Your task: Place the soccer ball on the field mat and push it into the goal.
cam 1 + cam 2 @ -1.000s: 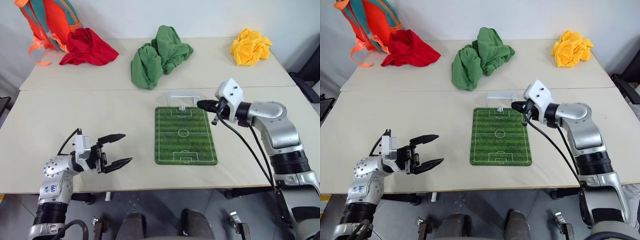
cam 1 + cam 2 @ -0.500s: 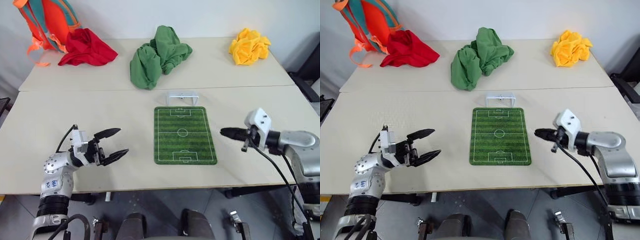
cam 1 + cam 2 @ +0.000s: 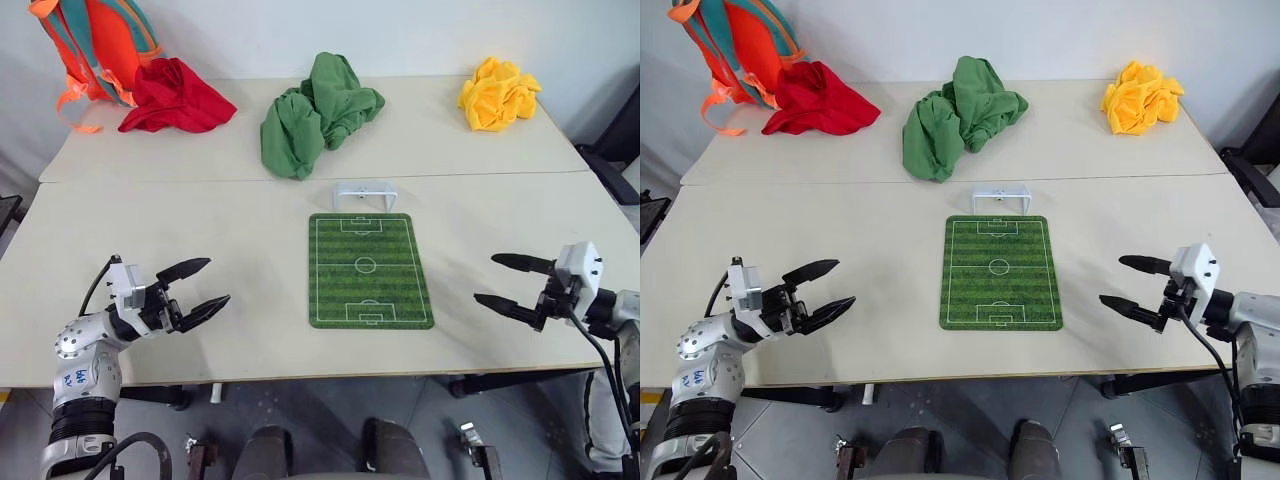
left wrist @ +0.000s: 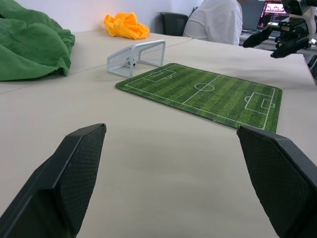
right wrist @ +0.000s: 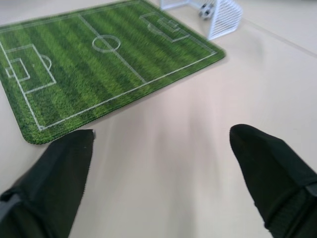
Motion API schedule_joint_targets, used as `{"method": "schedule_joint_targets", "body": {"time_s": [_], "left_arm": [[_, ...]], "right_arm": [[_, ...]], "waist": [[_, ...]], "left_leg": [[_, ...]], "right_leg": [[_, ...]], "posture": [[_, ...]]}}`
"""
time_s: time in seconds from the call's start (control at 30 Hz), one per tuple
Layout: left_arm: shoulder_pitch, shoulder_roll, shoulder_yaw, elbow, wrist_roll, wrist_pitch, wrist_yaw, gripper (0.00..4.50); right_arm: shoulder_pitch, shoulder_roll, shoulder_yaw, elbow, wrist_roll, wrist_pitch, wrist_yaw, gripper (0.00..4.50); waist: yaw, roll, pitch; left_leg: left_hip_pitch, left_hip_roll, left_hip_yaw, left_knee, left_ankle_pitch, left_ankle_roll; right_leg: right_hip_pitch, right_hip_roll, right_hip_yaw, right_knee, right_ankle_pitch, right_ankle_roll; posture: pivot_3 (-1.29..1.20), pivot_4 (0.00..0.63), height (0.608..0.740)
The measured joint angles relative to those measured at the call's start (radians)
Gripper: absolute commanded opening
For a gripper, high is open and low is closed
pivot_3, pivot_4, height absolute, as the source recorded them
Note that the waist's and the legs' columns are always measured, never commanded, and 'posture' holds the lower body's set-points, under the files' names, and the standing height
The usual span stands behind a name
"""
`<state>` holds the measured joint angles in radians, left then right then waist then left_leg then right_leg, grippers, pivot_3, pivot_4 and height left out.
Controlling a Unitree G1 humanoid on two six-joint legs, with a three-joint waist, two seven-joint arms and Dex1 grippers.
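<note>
A: On the table (image 3: 200,220), far edge, lie three cloth heaps: red (image 3: 178,95), green (image 3: 318,110), yellow (image 3: 499,92), all well apart from the play area. Nearer sits the field mat (image 3: 369,270), flat, with the goal (image 3: 364,193) just beyond its far short edge.

B: Ball position?

A: The soccer ball (image 5: 206,10) sits inside the goal mouth, against the net. Judged from that, the push looks done.

B: Grippers?

A: Left gripper (image 3: 195,287) hovers to the left of the mat, fingers spread wide, nothing between them. Right gripper (image 3: 510,283) hovers to the right of the mat, fingers likewise apart and empty.

B: Risks from here?

A: Main one: the goal is light and loose on the table. Any arm sweep near it could tip the frame and let the ball roll out. Second: a finger catching the mat corner would drag the mat into the goal. Judgement only; both grippers are well apart from it now.
</note>
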<state>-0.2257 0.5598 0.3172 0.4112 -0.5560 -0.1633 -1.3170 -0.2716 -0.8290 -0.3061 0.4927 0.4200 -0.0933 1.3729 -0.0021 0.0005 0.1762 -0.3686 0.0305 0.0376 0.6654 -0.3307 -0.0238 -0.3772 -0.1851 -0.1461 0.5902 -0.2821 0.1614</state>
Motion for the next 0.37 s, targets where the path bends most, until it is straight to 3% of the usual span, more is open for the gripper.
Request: {"method": "schedule_joint_targets", "body": {"time_s": [0.37], "left_arm": [[-0.015, 0.001, 0.019, 0.015, -0.006, 0.008, -0.016, 4.5]], "right_arm": [[0.023, -0.003, -0.043, 0.037, 0.004, -0.015, -0.024, 4.46]], "waist": [[-0.001, 0.0, 0.0]], "left_leg": [[0.0, 0.0, 0.0, 0.001, 0.0, 0.0]], "right_leg": [[0.0, 0.0, 0.0, 0.001, 0.0, 0.0]], "posture": [[0.0, 0.15, 0.74]]}}
